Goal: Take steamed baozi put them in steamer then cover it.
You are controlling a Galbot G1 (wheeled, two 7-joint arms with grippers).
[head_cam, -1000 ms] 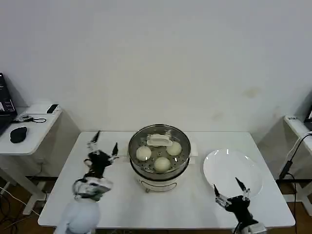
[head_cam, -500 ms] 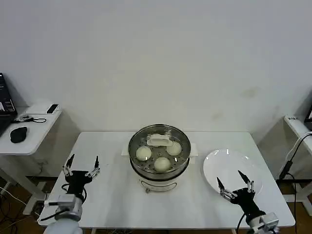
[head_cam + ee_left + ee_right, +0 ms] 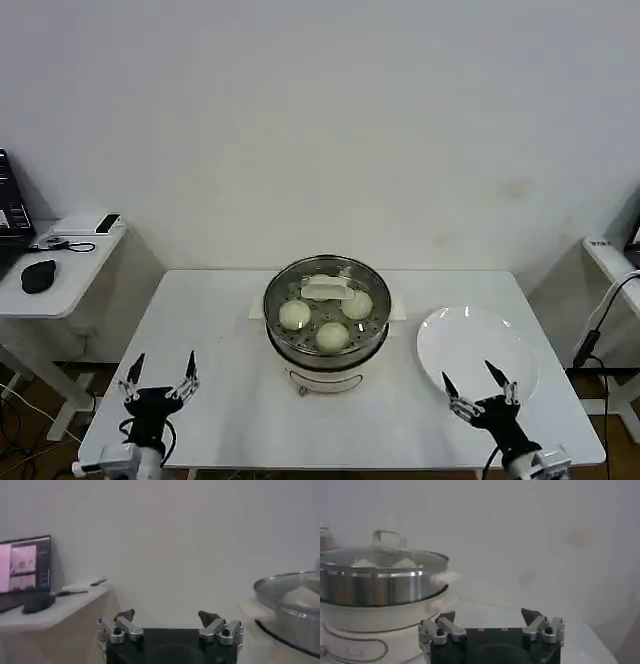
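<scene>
Three buns under glass, both arms low

Three buns (image 3: 294,314) sit in the steamer (image 3: 326,345) mid-counter (image 3: 240,400), glass lid (image 3: 327,292) on top. An empty white plate (image 3: 478,347) lies beside it. The left gripper (image 3: 158,381) and right gripper (image 3: 480,389) hover at the counter's front corners, jaws apart. A side desk (image 3: 60,270) stands against the plain white wall (image 3: 320,130).

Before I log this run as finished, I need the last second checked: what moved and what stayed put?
The left hand, open, drew back from beside the steamer to the table's near left edge. The right hand, also open, barely shifted near the white plate. Nothing was grasped or released. The cover stayed on the steamer over the steamed baozi.
</scene>
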